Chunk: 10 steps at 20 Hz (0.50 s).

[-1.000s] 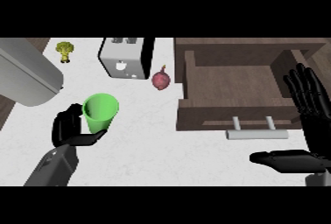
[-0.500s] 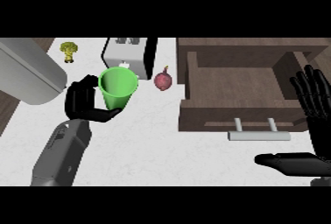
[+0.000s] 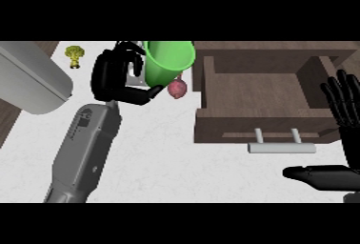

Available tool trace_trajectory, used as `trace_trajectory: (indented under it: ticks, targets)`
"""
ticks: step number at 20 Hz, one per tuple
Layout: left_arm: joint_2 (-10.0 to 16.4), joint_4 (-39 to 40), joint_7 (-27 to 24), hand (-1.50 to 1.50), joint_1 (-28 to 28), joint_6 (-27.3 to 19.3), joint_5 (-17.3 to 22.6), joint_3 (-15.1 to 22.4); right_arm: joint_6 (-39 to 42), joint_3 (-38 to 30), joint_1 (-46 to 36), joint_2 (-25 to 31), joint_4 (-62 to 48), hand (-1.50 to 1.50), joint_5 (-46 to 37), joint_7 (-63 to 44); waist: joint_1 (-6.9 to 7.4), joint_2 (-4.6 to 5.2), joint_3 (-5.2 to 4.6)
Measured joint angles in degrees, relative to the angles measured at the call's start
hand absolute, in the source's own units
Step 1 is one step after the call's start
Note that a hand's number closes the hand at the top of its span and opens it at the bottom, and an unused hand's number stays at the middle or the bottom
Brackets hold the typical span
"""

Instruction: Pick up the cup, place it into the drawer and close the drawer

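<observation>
Open drawer (image 3: 239, 127) at right; cup (image 3: 167, 61) left of it; broccoli (image 3: 75, 54) far left.

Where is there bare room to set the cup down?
The open drawer is bare inside, between its wooden walls. Bare counter also lies below the drawer handle, between the left forearm and the right hand. Crowded at the back: left hand with the green cup, red vegetable, broccoli, grey appliance.

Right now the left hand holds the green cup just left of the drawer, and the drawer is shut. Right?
No: the drawer is open, pulled out with its inside showing in the head view. The rest stands: the left hand curls its fingers round the green cup, just left of the drawer.
</observation>
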State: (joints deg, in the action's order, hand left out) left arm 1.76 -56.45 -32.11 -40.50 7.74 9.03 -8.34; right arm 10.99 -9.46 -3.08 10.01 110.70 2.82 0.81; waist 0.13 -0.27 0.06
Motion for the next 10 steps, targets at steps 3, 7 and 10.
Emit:
trace_trajectory:
  ticks: [3, 7, 10]
  targets:
    - [-0.9, -2.3, 5.67, 1.5, -4.19, -4.81, -0.13, 2.78, 0.51, -0.58, 0.25, 0.21, -0.76, -1.5, 0.27, 1.16, -0.28, 0.06, -0.01]
    - [-1.43, -1.81, 10.51, 1.5, -9.78, -10.1, 0.03, 6.36, 0.75, -0.87, -0.48, 0.63, -0.14, -1.5, 0.83, -0.22, -0.69, 0.18, -0.04]
    - [-1.6, 0.8, 12.28, 1.5, -14.12, -15.26, 1.16, 9.96, 1.15, -1.16, -0.11, 0.56, -0.89, -1.5, 0.94, 0.88, -1.07, 0.27, -0.03]
